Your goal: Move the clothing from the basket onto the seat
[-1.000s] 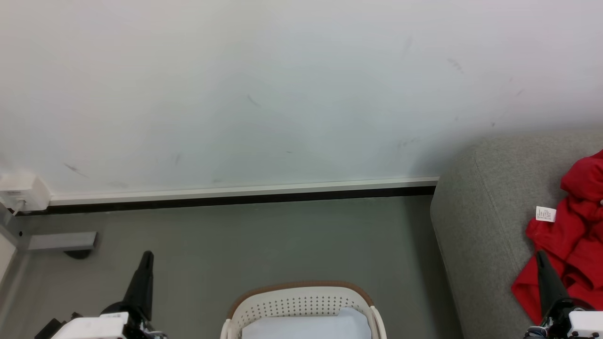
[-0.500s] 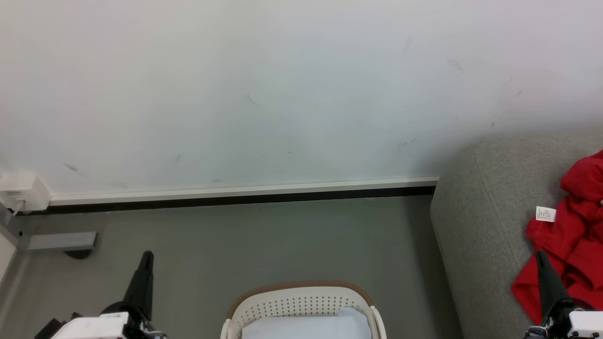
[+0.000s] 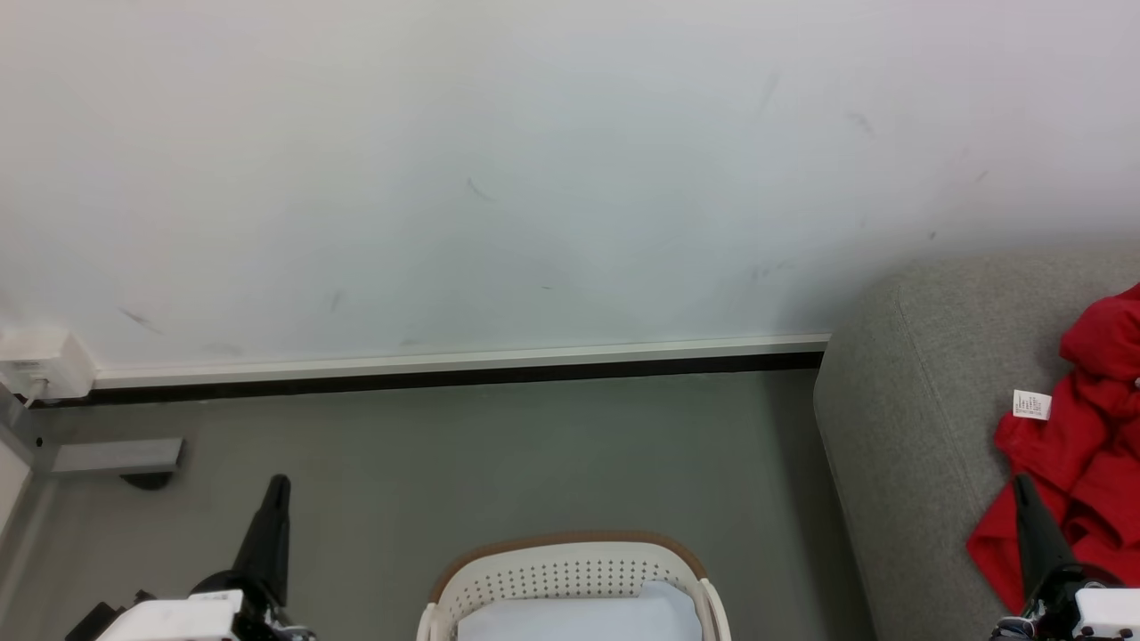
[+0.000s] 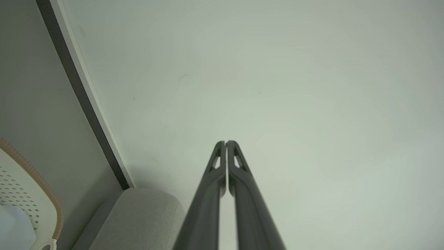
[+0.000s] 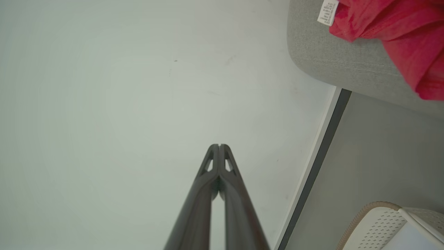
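Nearest, low in the head view: left fingers (image 3: 268,532) pressed together tip to tip, gripping nothing, pointing up over bare grey floor (image 3: 534,454). Likewise right fingers (image 3: 1035,525): closed tip to tip, empty, rising in front of the lower edge of the clothing (image 3: 1091,445); touching the cloth or just above it, cannot tell. Between the two pairs, nearer than their tips: basket (image 3: 552,579), white perforated wall, brown rim, pale white-blue lining (image 3: 579,619) inside, well apart from either pair. Under and around the right fingers: seat (image 3: 908,418), light grey, rounded corner, seam along the edge. On it, beyond and right of the right fingertips: the clothing, bright red, crumpled in a heap, out of the basket, small white label tag (image 3: 1031,404) hanging at its left edge. Farther off, past both pairs: dark skirting strip (image 3: 445,375) with a white band above, running left from the seat's corner. Beyond and left of the left fingers: small white box (image 3: 40,363) on the wall, grey bracket (image 3: 116,456) beneath it at floor level. Farthest: pale wall (image 3: 534,178), lightly scuffed.
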